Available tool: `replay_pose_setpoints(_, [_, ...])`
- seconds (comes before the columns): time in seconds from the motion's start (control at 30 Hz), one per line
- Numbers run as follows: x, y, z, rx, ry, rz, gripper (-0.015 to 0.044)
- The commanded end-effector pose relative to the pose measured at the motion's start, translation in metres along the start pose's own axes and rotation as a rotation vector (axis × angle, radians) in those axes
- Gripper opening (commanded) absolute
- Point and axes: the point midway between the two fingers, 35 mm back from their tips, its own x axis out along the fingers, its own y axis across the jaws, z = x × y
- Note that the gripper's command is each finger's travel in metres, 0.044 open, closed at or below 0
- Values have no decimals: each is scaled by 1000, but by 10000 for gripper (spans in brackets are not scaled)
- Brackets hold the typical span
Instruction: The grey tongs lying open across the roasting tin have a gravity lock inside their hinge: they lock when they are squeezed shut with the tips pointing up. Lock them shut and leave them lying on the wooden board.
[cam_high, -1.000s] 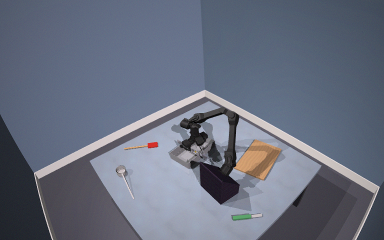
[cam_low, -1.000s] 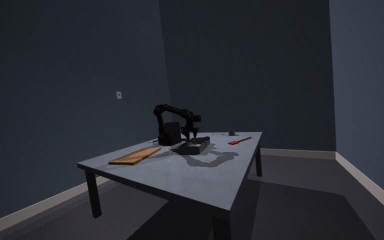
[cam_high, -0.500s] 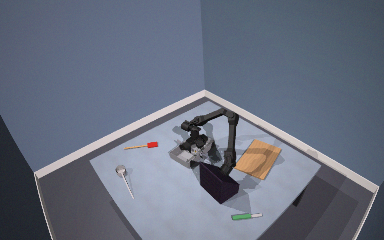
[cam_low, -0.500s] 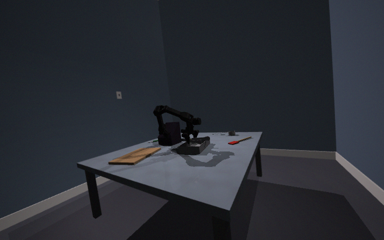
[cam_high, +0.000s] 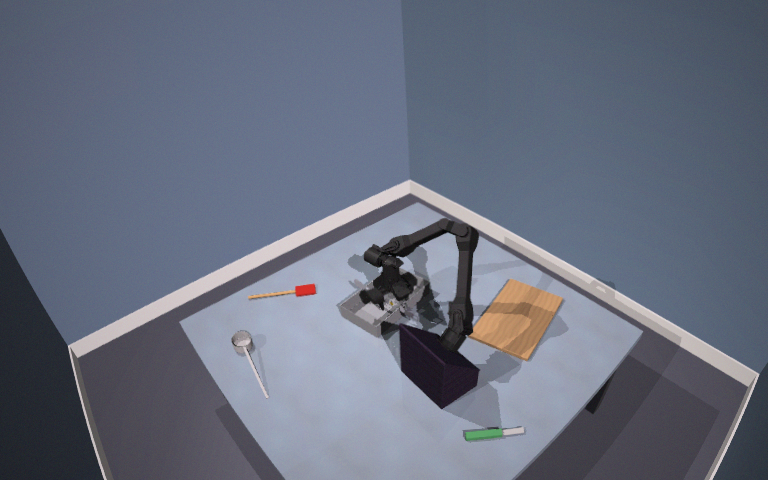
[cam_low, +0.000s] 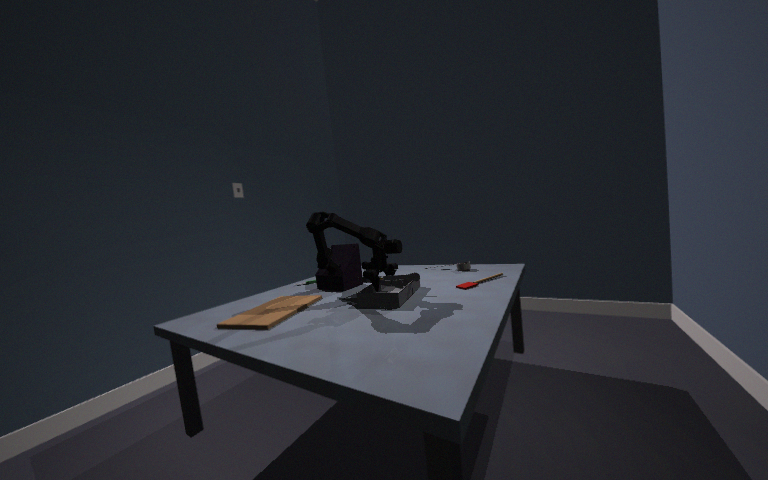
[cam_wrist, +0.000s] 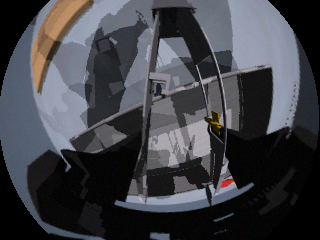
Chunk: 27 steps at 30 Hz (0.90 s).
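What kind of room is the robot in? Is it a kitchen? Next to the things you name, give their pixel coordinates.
Maybe a plain corner room with kitchen things set out on a table (cam_high: 339, 396) (cam_low: 396, 350): a roasting tin (cam_high: 362, 324) (cam_low: 378, 300) (cam_wrist: 257, 97), a wooden board (cam_high: 518, 319) (cam_low: 269, 312) (cam_wrist: 52, 37) and a red-headed spatula (cam_high: 305, 290) (cam_low: 466, 285). No stove or sink shows.

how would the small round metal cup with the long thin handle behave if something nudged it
The small round metal cup with the long thin handle would probably slide or swivel, since its long handle sticks out to one side. Its round wall might let it roll if tipped, though the handle would likely stop that. It looks rigid.
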Motion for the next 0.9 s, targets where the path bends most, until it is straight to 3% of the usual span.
replay_pose_setpoints(0.0, [-1,0,0,0,1,0,400])
replay_pose_setpoints(0.87, [-1,0,0,0,1,0,227])
